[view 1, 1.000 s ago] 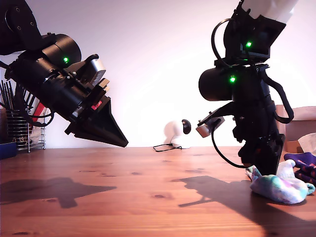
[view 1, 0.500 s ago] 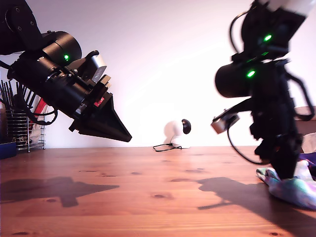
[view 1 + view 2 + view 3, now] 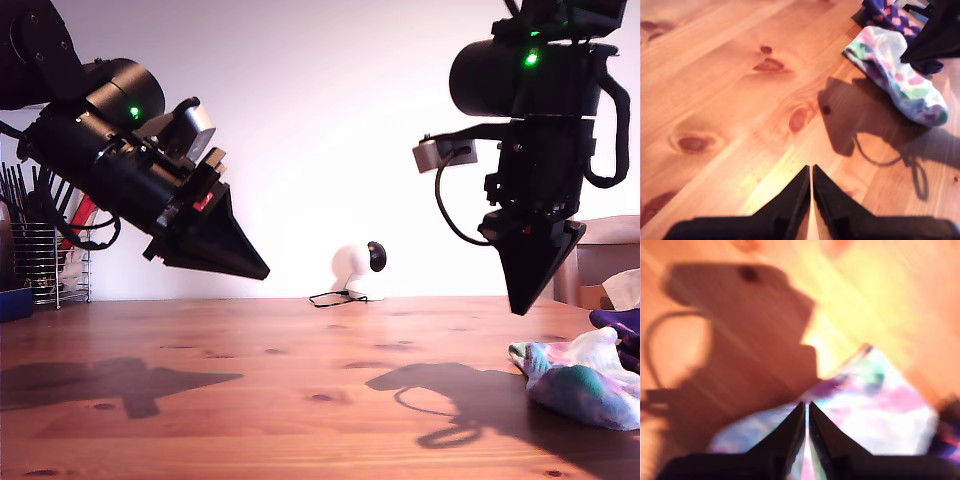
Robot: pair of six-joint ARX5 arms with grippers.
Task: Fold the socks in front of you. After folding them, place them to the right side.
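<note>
The pastel tie-dye sock (image 3: 578, 385) (image 3: 895, 75) (image 3: 880, 400) lies bunched on the wooden table at the exterior view's right. The dark navy sock (image 3: 622, 335) (image 3: 885, 12) with its red-orange pattern lies just behind it, partly cut off by the frame edge. My second gripper (image 3: 522, 308) (image 3: 806, 407) hangs above the tie-dye sock, shut and holding nothing. It also shows in the first wrist view as a dark shape, the second gripper (image 3: 935, 40), over the socks. My first gripper (image 3: 262, 272) (image 3: 811, 170) is shut and empty, tilted down above the table at the exterior view's left.
A wire rack with utensils (image 3: 40, 260) and a blue container (image 3: 14, 302) stand at the exterior view's far left. A small white device (image 3: 352, 270) with a cable sits at the table's back edge. A wooden chair (image 3: 608, 260) stands behind the socks.
My second gripper has lifted off the tie-dye sock, which now lies free on the table further to the exterior view's right. My first arm has barely shifted.
</note>
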